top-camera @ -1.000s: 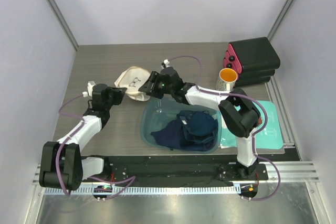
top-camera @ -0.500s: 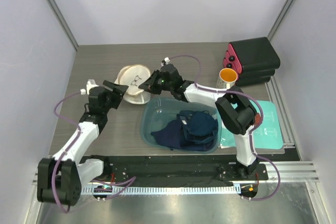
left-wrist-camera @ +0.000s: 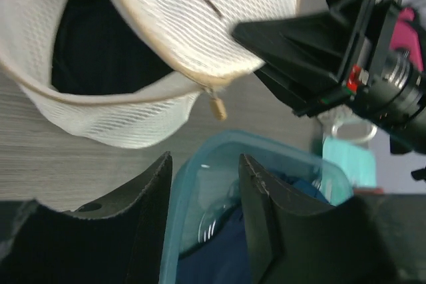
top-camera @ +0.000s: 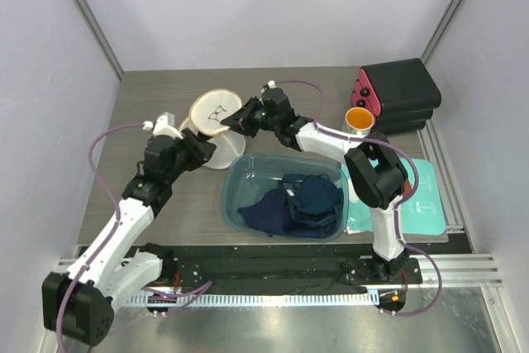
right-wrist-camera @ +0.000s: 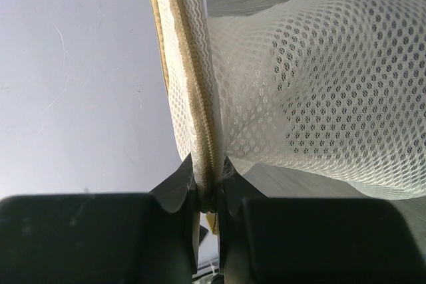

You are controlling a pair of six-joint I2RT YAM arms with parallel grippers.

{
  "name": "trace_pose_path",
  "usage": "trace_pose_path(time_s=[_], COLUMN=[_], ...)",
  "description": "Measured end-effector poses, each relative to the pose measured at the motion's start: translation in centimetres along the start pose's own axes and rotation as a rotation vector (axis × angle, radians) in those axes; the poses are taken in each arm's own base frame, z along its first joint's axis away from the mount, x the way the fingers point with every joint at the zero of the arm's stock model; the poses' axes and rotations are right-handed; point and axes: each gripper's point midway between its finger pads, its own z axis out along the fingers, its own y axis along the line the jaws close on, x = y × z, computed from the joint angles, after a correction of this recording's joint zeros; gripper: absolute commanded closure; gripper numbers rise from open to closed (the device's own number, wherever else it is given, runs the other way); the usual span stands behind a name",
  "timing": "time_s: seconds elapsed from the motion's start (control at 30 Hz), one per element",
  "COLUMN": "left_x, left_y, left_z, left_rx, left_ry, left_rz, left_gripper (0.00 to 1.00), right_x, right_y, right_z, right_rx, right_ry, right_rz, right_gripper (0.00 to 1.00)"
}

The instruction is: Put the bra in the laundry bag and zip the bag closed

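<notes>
The laundry bag (top-camera: 216, 153) lies open on the table, its emblem face (top-camera: 215, 111) tilted up. My right gripper (top-camera: 240, 118) is shut on that face's zipper rim (right-wrist-camera: 205, 131), which is pinched between the fingertips (right-wrist-camera: 210, 194). The black bra (left-wrist-camera: 93, 44) sits inside the bag's mouth. A tan zipper pull (left-wrist-camera: 217, 106) hangs from the rim. My left gripper (left-wrist-camera: 203, 164) is open and empty, just short of the bag's near side (left-wrist-camera: 126, 121); in the top view the left gripper (top-camera: 204, 148) is at the bag's left edge.
A teal plastic tub (top-camera: 233, 173) holding navy-blue clothes (top-camera: 302, 202) stands to the right of my left fingers (left-wrist-camera: 256, 191). A flat teal pouch (top-camera: 423, 196), an orange cup (top-camera: 359, 121) and a black box (top-camera: 402, 88) are at the right.
My left gripper let go of the bag and drew back open. My right gripper closed on the emblem face's rim and lifted it away from the tub.
</notes>
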Motion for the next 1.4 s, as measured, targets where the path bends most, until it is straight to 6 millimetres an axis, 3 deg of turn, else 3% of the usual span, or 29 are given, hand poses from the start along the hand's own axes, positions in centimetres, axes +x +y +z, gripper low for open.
trace_pose_path(time_s=[0.13,0.27,0.5,0.7,0.73,0.8,0.87,1.03,1.2,1.4], left_x=[2.1,2.5,2.3,2.0,1.9,1.8,1.7,1.1,0.6,1.8], left_y=[-1.8,-2.4,-1.8,-0.8,-0.6,-0.2,0.2,1.9,3.3,2.5], left_z=[1.5,2.9,4.2,5.0,5.1,5.3,5.4,4.7,2.2,0.3], left_rx=[0.017,-0.015,-0.115,-0.202,-0.217,-0.242,-0.265,-0.365,-0.401,-0.283], left_ry=[0.124,0.172,0.178,0.171,0.168,0.165,0.161,0.144,0.113,0.130], left_rz=[0.127,0.201,0.288,0.337,0.342,0.354,0.366,0.410,0.382,0.352], left_gripper=[0.46,0.49,0.55,0.73,0.83,0.95,1.00,1.00,1.00,1.00], right_x=[0.0,0.1,0.1,0.2,0.2,0.3,0.6,0.9,1.0,0.3], right_y=[0.1,0.2,0.2,0.2,0.1,-0.1,-0.5,-1.1,-1.7,-1.2], right_z=[0.0,0.0,0.0,0.0,0.0,0.0,0.0,-0.1,-0.6,0.7], right_rx=[0.000,0.001,0.002,0.000,0.000,0.002,0.005,0.008,0.005,-0.025], right_ry=[0.001,0.002,0.002,0.003,0.003,0.006,0.013,0.034,0.100,0.220], right_rz=[0.017,0.030,0.038,0.040,0.040,0.043,0.045,0.005,-0.086,-0.236], right_gripper=[0.93,0.93,0.94,0.94,0.94,0.95,0.95,0.95,0.94,0.69])
